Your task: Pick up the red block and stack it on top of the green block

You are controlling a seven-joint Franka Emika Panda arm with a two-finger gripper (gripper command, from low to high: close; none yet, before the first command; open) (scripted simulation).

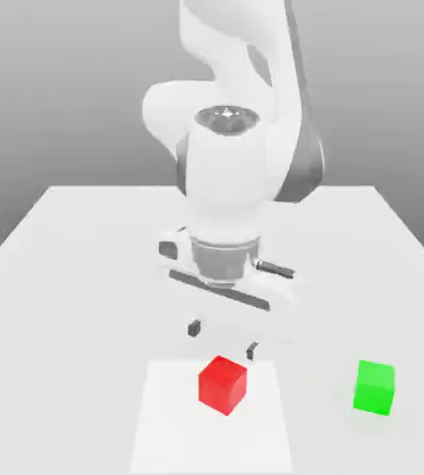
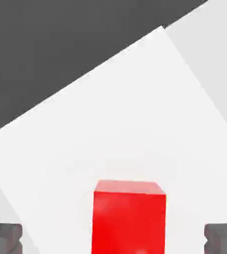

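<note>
Exterior view, middle and lower part: bench (image 1: 48, 325), pale and flat, carrying both blocks.
White patch (image 1: 169, 427): centre front, lying on the bench under the red block. Looks like a marked start area; its purpose is my guess.
Tool (image 1: 223, 340): above the patch, pointing down, fingers spread wide with nothing between the pads. Gap is clearly broader than the block, so there's room to drop over it without clipping a corner.
Tool angle: turned askew to the bench edges. Hand view has the red block between the two finger lines with its sides roughly square to them, so the twist looks meant to match the block and give flat contact on opposite faces.
Red block (image 1: 223, 385): on the patch, just below the tool, rotated relative to the patch edges. Not gripped.
Green block (image 1: 375, 388): far right, directly on the bench, off the patch and well apart from red. Top face is bare, so it can take the stack.
Step in hand: lining up for the grasp, I'd say; stack not started.
Next: lower straight, close on red, lift, carry to the exterior view's right.
Risk: an off-centre close could shove or spin red; a skewed release could tip it off green.
</note>
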